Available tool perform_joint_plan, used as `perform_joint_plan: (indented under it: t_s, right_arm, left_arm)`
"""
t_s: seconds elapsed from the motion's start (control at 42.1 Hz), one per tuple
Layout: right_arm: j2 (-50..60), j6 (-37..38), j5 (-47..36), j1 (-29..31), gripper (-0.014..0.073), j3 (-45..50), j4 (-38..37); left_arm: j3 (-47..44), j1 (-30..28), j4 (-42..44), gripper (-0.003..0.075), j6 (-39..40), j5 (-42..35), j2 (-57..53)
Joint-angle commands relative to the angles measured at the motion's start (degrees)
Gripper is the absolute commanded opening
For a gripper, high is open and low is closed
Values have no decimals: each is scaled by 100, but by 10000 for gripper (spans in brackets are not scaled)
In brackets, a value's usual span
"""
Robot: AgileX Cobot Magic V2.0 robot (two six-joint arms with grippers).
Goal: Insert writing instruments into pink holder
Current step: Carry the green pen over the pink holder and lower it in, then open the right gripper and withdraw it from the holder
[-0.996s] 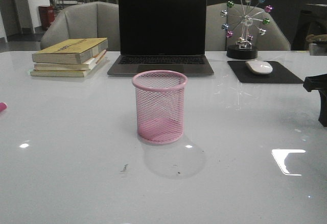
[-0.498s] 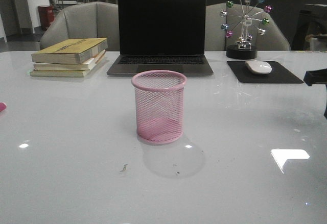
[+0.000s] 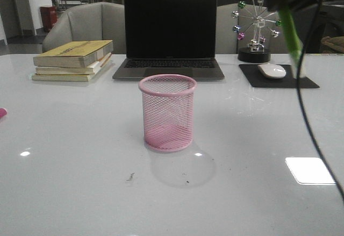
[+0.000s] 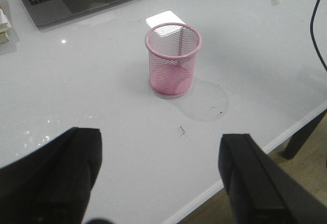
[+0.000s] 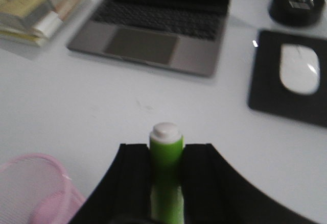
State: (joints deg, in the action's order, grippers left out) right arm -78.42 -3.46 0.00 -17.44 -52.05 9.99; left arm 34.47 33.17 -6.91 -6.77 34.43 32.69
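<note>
While the right gripper [image 5: 166, 183] clamps the lime green marker [image 5: 166, 170] upright for dropping in, the pink mesh holder [image 3: 167, 112] waits mid-table; the left gripper [image 4: 158, 183] hangs open.

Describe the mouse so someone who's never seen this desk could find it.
Start at the open laptop at the table's back. To its right lies a black mouse pad. The white mouse sits on it, the only pale, rounded thing there.

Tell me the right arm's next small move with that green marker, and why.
Probably carry it leftward until it hangs over the pink holder. The right gripper is shut on the green marker, held high near the mouse pad, well to the holder's right, and the holder looks empty.
</note>
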Motion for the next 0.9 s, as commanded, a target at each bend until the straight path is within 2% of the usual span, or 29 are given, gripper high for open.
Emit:
perform_joint_plan:
  t_s: [0.0, 0.166, 0.403, 0.498, 0.664, 0.878]
  right_arm:
    - [253, -37, -1520, -599, 174, 6, 7]
    - [-136, -37, -3030, -1509, 174, 28, -233]
    - [-1304, -37, -4832, -1800, 174, 28, -391]
    - [-1711, -37, -4997, -1800, 174, 28, -398]
    - [-2227, 57, -4796, -1809, 199, 28, -398]
    - [-2252, 57, -4614, -1866, 421, 28, -398]
  left_arm:
    - [155, 38, -61, 526, -11, -440, 46]
    - [155, 38, -61, 526, -11, -440, 46]
    - [155, 38, -61, 526, -11, -440, 46]
    - [155, 38, -61, 526, -11, -440, 46]
    - [155, 38, -61, 526, -11, -440, 46]
    - [155, 38, -61, 526, -11, -440, 46]
